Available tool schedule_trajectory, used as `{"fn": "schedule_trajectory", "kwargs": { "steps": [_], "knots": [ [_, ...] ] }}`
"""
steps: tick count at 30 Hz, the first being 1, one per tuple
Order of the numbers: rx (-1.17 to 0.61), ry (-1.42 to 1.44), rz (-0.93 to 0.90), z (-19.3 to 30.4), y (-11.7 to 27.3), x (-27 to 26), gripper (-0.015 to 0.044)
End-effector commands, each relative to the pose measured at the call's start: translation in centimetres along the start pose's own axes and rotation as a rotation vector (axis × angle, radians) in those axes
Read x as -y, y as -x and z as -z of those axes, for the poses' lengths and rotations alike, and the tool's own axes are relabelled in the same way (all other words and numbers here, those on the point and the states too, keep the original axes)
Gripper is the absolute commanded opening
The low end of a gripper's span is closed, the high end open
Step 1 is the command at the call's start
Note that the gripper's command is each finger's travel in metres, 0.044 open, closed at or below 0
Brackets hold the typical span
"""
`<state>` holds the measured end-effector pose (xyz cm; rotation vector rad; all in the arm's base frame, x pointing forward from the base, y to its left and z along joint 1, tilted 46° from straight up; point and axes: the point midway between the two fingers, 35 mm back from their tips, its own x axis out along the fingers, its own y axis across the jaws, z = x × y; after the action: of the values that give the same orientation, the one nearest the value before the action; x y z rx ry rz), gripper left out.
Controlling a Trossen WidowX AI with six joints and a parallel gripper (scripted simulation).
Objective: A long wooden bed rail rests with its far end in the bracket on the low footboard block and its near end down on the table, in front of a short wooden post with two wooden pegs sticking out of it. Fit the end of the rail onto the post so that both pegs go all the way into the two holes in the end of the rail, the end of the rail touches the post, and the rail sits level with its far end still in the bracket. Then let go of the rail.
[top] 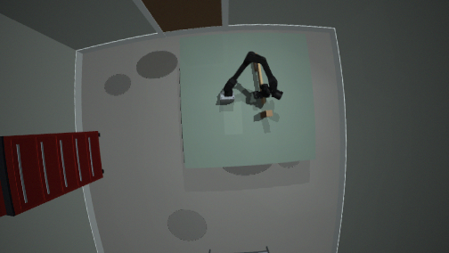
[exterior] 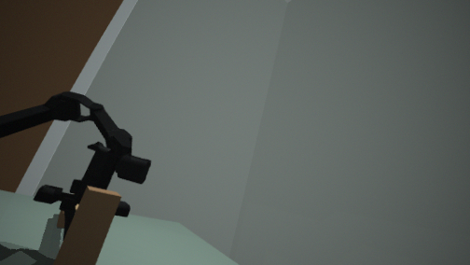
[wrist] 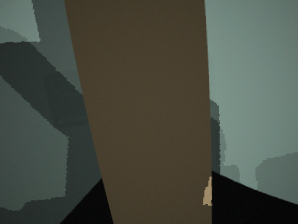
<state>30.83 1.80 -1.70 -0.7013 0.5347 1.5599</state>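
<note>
The rail [top: 260, 75] [wrist: 145, 90] runs from the footboard block [top: 255, 66] toward the post [top: 268, 113] [exterior: 90, 224]. My gripper [top: 263, 95] [exterior: 68, 216] [wrist: 147, 169] is shut on the rail close to its near end, with one finger on each side in the wrist view. In the top view a small gap shows between the rail's near end and the post. In the exterior view the post stands upright in front of the gripper and hides most of the rail. The pegs, the holes and the bracket's fit cannot be made out. Whether the rail is level cannot be told.
The arm's base [top: 227, 97] stands on the green table [top: 209, 142] to the left of the rail, and the arm arches over toward it. A red drawer cabinet [top: 53, 165] stands far to the left, off the table. Shadows fall around the rail and post.
</note>
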Motion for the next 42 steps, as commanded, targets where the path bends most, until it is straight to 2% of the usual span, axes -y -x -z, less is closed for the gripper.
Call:
{"fn": "schedule_trajectory", "kwargs": {
  "steps": [1,42],
  "knots": [
    [0.004,0.000,0.013,0.1,0.5,0.2,0.0000],
    [0.004,0.000,0.013,0.1,1.1,0.1,0.0000]
  ]
}}
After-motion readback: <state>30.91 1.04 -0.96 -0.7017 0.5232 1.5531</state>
